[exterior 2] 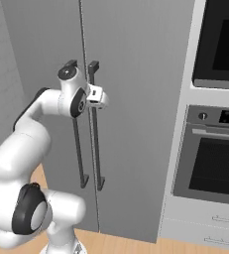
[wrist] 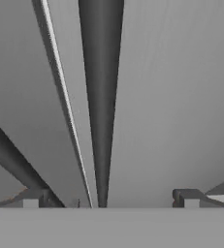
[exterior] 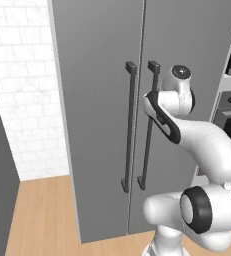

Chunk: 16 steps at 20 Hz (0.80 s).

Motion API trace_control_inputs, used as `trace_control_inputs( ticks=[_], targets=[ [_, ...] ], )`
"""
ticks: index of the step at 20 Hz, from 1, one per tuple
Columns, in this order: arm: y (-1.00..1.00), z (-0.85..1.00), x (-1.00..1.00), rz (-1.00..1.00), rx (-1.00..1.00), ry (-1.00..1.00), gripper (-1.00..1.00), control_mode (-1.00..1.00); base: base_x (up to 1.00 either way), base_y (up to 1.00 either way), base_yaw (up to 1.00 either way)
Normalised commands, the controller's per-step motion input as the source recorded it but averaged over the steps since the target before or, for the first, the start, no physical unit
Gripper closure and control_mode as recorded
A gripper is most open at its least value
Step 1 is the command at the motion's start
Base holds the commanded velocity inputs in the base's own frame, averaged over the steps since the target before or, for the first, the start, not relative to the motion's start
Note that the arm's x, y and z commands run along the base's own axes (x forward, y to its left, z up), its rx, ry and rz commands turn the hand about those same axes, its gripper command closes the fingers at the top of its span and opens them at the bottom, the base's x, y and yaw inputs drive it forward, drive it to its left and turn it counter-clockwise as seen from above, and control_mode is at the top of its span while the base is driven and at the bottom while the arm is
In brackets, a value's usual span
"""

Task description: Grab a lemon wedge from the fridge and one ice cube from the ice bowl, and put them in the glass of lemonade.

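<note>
- I have the gripper spread wide, straddling the right door handle to pull it.
- The fridge is closed; the wedge is presumably inside.

One fridge, two doors, two bar handles, one oven

White tiled wall on the left, light wood floor below. Black built-in oven sits in pale cabinetry on the right.

fridge matt grey brushed-metal look with dark matt bar handles, floor smooth light wood, wall white tile.
</note>
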Motion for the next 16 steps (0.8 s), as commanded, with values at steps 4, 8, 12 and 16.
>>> trace_control_inputs(
  ticks=[4, 8, 12, 16],
  targets=[
    [-0.24, -0.18, 0.69, 0.0, 0.0, 0.0, -1.0, -1.0, 0.0, 0.0, 0.0],
    [0.0, -0.39, 0.59, 0.0, 0.0, 0.0, -1.0, -1.0, 0.0, 0.0, 0.0],
    [0.0, -0.13, -0.24, 0.0, 0.02, -0.06, -1.0, -1.0, 0.0, 0.0, 0.0],
    [0.07, 0.0, -0.16, 0.0, 0.02, -0.05, -1.0, -1.0, 0.0, 0.0, 0.0]
  ],
)
